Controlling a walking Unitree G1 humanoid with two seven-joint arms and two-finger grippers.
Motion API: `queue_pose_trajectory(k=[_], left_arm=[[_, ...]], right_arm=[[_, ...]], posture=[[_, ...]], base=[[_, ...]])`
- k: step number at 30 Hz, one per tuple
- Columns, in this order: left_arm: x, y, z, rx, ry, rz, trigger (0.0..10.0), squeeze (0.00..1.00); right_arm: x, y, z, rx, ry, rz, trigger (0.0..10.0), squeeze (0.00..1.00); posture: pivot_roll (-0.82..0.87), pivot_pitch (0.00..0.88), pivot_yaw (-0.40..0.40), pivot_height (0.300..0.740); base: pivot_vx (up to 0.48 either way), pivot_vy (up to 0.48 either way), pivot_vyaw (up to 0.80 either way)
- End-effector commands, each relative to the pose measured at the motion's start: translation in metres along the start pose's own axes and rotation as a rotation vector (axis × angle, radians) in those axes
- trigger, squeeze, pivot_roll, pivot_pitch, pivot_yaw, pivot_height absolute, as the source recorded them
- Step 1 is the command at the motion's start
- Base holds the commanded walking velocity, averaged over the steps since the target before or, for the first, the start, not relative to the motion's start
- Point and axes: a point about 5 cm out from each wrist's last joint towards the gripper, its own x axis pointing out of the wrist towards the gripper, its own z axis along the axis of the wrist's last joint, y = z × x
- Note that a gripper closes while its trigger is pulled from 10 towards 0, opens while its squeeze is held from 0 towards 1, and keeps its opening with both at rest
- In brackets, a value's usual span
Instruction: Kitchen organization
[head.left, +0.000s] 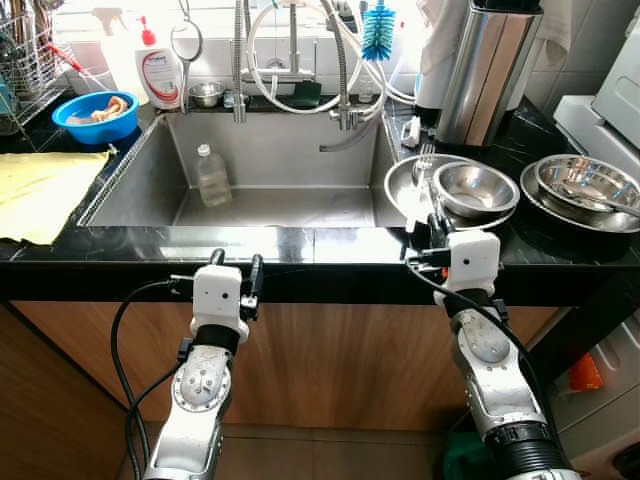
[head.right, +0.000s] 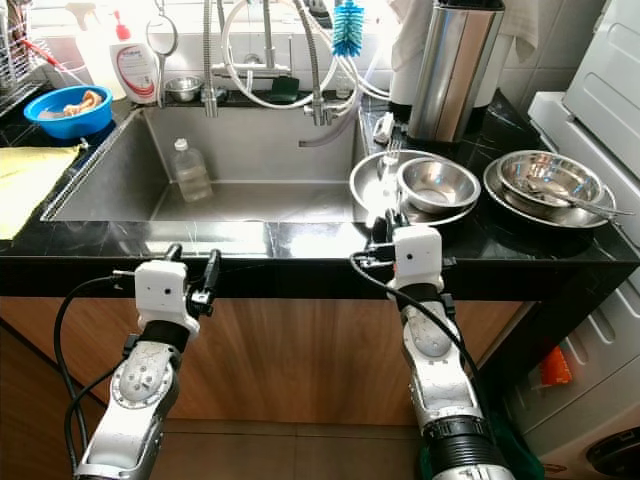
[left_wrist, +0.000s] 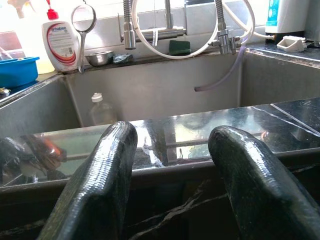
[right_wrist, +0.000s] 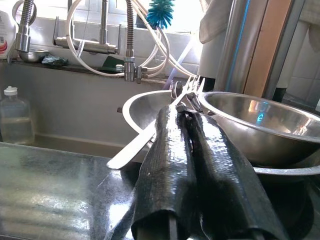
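My left gripper (head.left: 237, 260) is open and holds nothing. It hovers at the black counter's front edge (head.left: 300, 245), facing the steel sink (head.left: 300, 150). A clear plastic bottle (head.left: 212, 177) stands in the sink. My right gripper (head.left: 436, 218) is shut, its tips at the near rim of a wide steel bowl (head.left: 398, 192) with a smaller bowl (head.left: 475, 188) inside. A fork (right_wrist: 150, 135) lies across that rim and passes right by the fingertips (right_wrist: 172, 117). I cannot tell if they pinch it.
More stacked steel bowls (head.left: 585, 185) sit far right, with a tall steel canister (head.left: 485, 70) behind. On the left are a yellow cloth (head.left: 40, 190), a blue bowl (head.left: 95, 115), a soap bottle (head.left: 160, 70) and a dish rack (head.left: 25, 50). The faucet hoses (head.left: 300, 60) hang over the sink.
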Motion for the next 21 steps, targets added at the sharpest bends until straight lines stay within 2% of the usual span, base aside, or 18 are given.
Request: queue_pose_trajectory(k=[1, 10, 21], left_arm=[[0.0, -0.002, -0.002, 0.006, 0.012, -0.006, 10.0, 0.0], [-0.001, -0.002, -0.002, 0.008, 0.014, -0.009, 10.0, 0.0], [0.0, -0.003, -0.003, 0.007, 0.018, -0.014, 10.0, 0.0]], right_arm=[[0.004, 0.002, 0.008, 0.014, -0.036, 0.009, 10.0, 0.0], [0.005, 0.002, 0.006, 0.014, -0.016, -0.005, 10.0, 0.0], [0.0, -0.001, -0.022, -0.074, 0.181, -0.01, 10.0, 0.0]], posture=[[-0.06, 0.0, 0.01, 0.74], [-0.06, 0.0, 0.009, 0.74], [-0.06, 0.0, 0.011, 0.74]], base=[[0.0, 0.0, 0.0], [0.0, 0.0, 0.0], [0.0, 0.0, 0.0]])
